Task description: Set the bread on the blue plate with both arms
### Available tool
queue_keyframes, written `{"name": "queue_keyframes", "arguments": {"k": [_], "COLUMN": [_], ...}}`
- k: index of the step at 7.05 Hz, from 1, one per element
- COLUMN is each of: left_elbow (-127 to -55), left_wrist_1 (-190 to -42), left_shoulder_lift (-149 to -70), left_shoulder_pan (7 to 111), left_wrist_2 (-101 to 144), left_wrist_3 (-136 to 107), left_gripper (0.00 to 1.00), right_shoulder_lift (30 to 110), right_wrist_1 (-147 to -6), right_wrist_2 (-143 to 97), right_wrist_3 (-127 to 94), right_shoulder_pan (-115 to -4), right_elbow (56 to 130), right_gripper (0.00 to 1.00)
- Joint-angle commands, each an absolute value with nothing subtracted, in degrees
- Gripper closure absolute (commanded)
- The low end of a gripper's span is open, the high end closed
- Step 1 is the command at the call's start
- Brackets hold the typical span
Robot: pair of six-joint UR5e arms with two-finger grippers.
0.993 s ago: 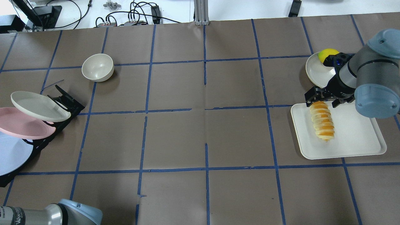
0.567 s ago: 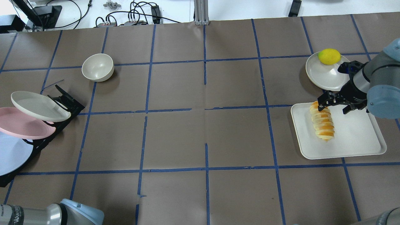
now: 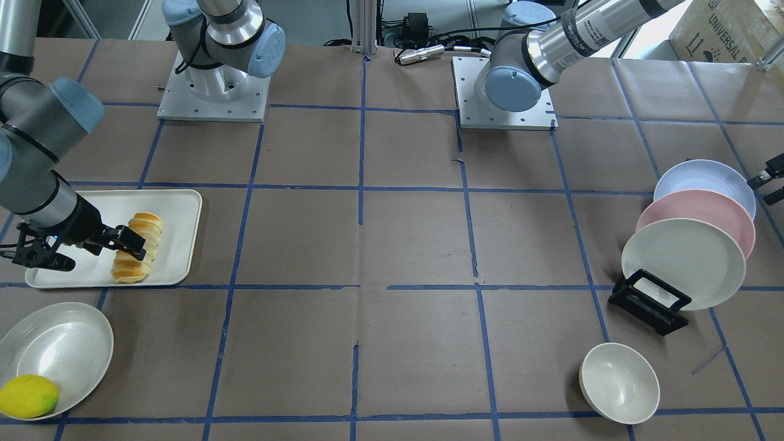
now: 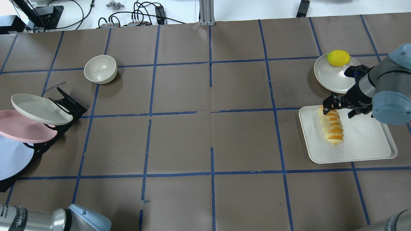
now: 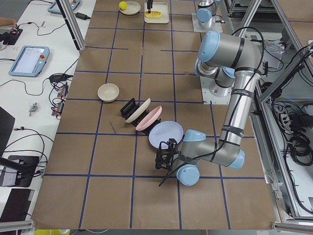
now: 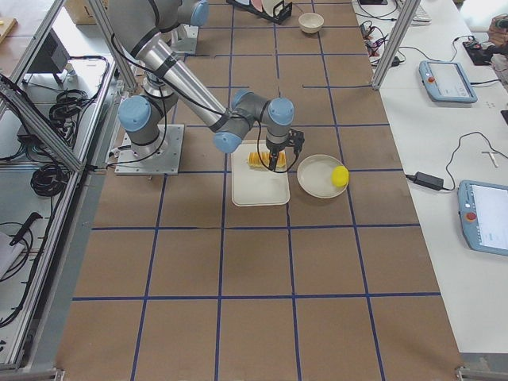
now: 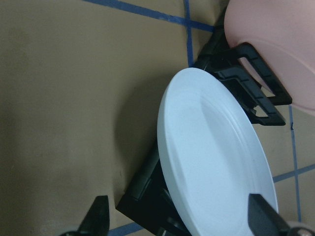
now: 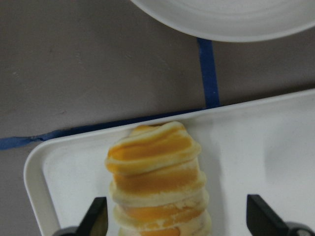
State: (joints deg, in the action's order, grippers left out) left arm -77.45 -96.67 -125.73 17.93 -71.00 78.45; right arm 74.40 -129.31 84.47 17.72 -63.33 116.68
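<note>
The bread lies crosswise on a white tray at the right, and also shows in the front-facing view. My right gripper is open and hovers over the bread's far end, one finger beside that end, the other over bare tray. In the right wrist view the bread sits left of centre between the spread fingertips. The blue plate leans in a black rack at the left. My left gripper is open beside the blue plate, not touching it.
A pink plate and an off-white plate lean in the same rack. An off-white bowl stands at the back left. A yellow lemon sits on an off-white plate behind the tray.
My right gripper has moved right and a little nearer, still over the bread's top end, uncovering more of the lemon's plate. It then eased slightly back left. The bread has not moved.
</note>
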Motion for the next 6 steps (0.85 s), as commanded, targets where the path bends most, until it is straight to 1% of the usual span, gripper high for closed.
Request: {"name": "queue_keyframes", "arguments": {"k": [1, 2, 3, 4, 5, 6], "left_elbow": [-76.8, -77.4, -77.7, -77.6, -77.5, -77.3], "left_wrist_1": [-96.6, -96.6, -96.6, -96.6, -96.6, -96.6], "left_shoulder_lift": [-126.8, -126.5, -126.4, -126.6, -126.6, -126.7], "left_shoulder_pan": [19.6, 21.2, 21.9, 21.9, 21.9, 21.9], "left_wrist_2": [-71.0, -71.0, -70.9, -70.9, -70.9, -70.9], "left_wrist_3": [77.4, 76.5, 76.1, 75.4, 75.6, 75.8], "left_gripper": [0.01, 0.01, 0.01, 0.05, 0.28, 0.66], "right_shoulder_lift": [74.4, 74.4, 74.2, 74.0, 73.2, 72.5], "right_wrist_1": [-129.7, -130.8, -135.6, -138.9, -139.7, -139.7], "right_wrist_2": [84.5, 84.5, 84.5, 84.5, 84.6, 84.6], "right_wrist_3": [16.4, 16.3, 16.5, 16.5, 16.7, 16.7], "right_shoulder_pan": [-64.2, -64.7, -64.8, -64.7, -64.7, -64.7], "right_elbow": [116.8, 118.0, 120.7, 122.9, 122.9, 122.5], "right_gripper": [0.01, 0.01, 0.01, 0.01, 0.01, 0.04]}}
